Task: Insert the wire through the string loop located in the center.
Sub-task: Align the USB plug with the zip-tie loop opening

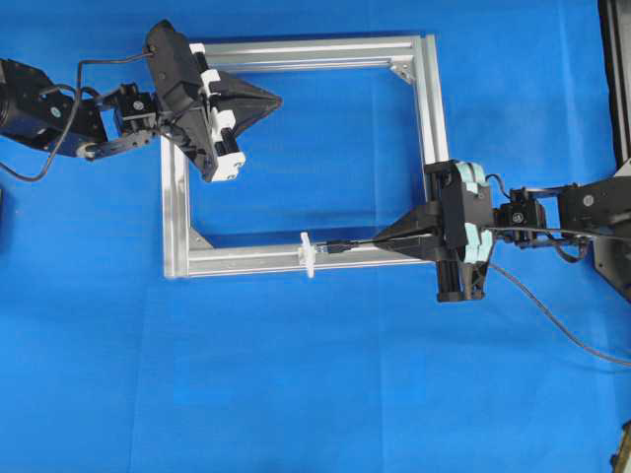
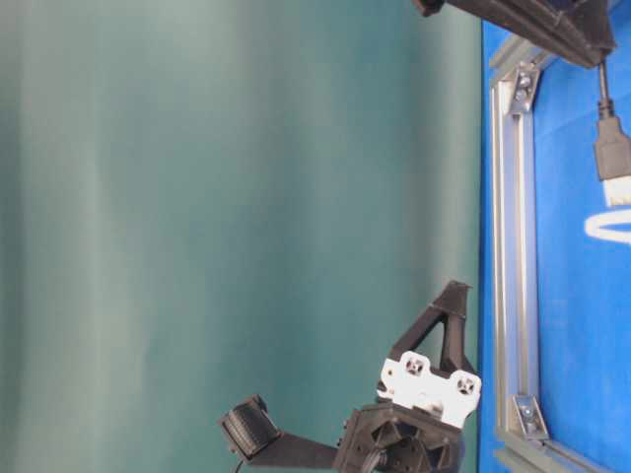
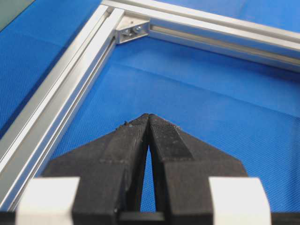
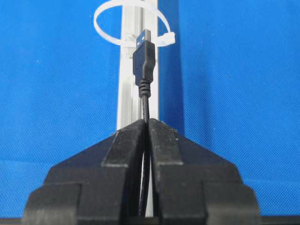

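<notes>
The wire is a thin black cable ending in a dark plug with a metallic tip. My right gripper is shut on the wire a short way behind the plug. The plug's tip sits just in front of the white string loop, which stands upright on the frame's near bar. From overhead the plug points left at the loop, with my right gripper behind it. My left gripper is shut and empty above the frame's upper left part. Its closed fingertips hover over blue cloth.
A silver aluminium frame lies on the blue cloth, with a corner bracket ahead of the left gripper. The wire's slack trails off to the lower right. A dark stand borders the right edge.
</notes>
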